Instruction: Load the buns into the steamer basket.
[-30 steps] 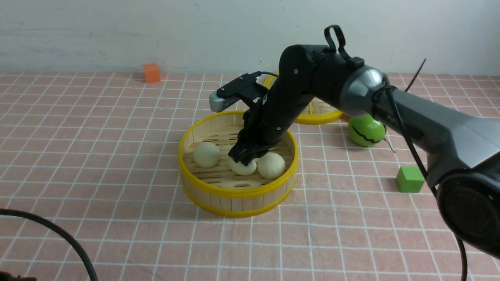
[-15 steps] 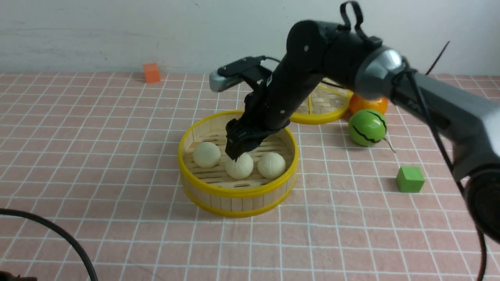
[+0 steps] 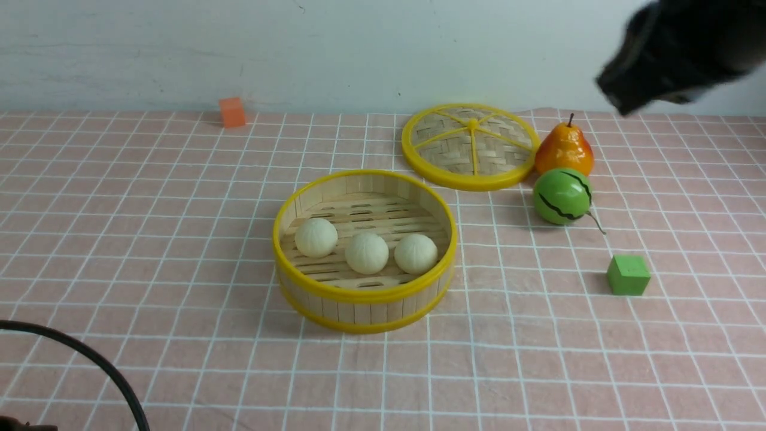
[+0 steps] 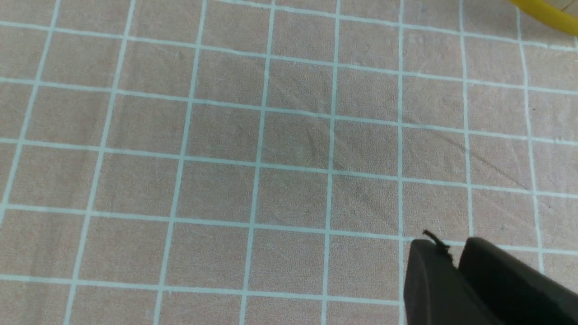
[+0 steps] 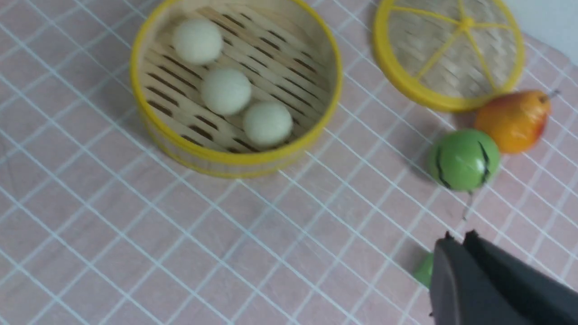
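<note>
Steamer basket (image 3: pixel 364 294) contains all three buns (image 3: pixel 367 252), in a row running 9 to 3 o'clock on its slatted floor. Woven lid (image 3: pixel 471 146) lies flat at its 1 o'clock. Left gripper (image 4: pixel 451 253) and right gripper (image 5: pixel 457 238): jaws closed together, gripping nothing.

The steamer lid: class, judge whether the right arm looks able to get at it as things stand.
Probably yes. The steamer lid lies flat and uncovered, with the pear and the green ball beside its rim; the right gripper is shut and empty.
</note>
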### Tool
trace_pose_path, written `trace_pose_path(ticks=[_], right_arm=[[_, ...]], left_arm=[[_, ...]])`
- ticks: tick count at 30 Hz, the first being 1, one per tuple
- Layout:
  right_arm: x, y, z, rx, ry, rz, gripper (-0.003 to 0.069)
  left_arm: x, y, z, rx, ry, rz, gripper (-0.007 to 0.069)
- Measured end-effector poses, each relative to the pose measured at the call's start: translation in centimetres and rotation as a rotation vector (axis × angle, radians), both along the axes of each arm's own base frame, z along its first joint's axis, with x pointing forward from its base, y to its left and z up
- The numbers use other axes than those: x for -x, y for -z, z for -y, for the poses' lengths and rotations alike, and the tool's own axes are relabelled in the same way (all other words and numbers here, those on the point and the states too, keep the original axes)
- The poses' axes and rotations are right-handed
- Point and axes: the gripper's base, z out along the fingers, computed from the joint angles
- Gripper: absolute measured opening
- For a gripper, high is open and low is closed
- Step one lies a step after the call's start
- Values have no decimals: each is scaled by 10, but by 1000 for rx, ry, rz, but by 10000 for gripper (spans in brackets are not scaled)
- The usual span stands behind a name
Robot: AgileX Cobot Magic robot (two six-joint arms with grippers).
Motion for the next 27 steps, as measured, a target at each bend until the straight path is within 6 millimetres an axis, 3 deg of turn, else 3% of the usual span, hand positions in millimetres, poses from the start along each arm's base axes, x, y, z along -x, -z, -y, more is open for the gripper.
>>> trace_pose_path(ticks=[1, 2, 3, 6, 7, 9, 11, 12, 14, 15, 18, 27], right_arm=[[-1, 5, 0, 9, 6, -14, -11], [19, 18, 14, -14, 44, 32, -20], [24, 16, 17, -31, 45, 63, -20], [54, 66, 36, -130, 59, 226, -20], [57, 75, 38, -130, 59, 228, -20], [76, 116, 44, -192, 4, 350, -20], [91, 141, 48, -231, -55, 444, -19], [100, 162, 50, -239, -91, 471, -18], [110, 179, 53, -260, -115, 500, -15], [123, 204, 59, -286, -119, 487, -9], [135, 221, 67, -342, -80, 474, 1], [153, 224, 81, -413, -21, 512, 3]], left_arm=[[0, 0, 0, 0, 0, 0, 90], [0, 0, 0, 0, 0, 0, 91], [0, 0, 0, 0, 0, 0, 91], [0, 0, 0, 0, 0, 0, 92], [0, 0, 0, 0, 0, 0, 92], [0, 0, 0, 0, 0, 0, 92], [0, 0, 0, 0, 0, 0, 92], [0, 0, 0, 0, 0, 0, 92], [0, 0, 0, 0, 0, 0, 92], [0, 0, 0, 0, 0, 0, 92], [0, 0, 0, 0, 0, 0, 92], [0, 0, 0, 0, 0, -1, 92]])
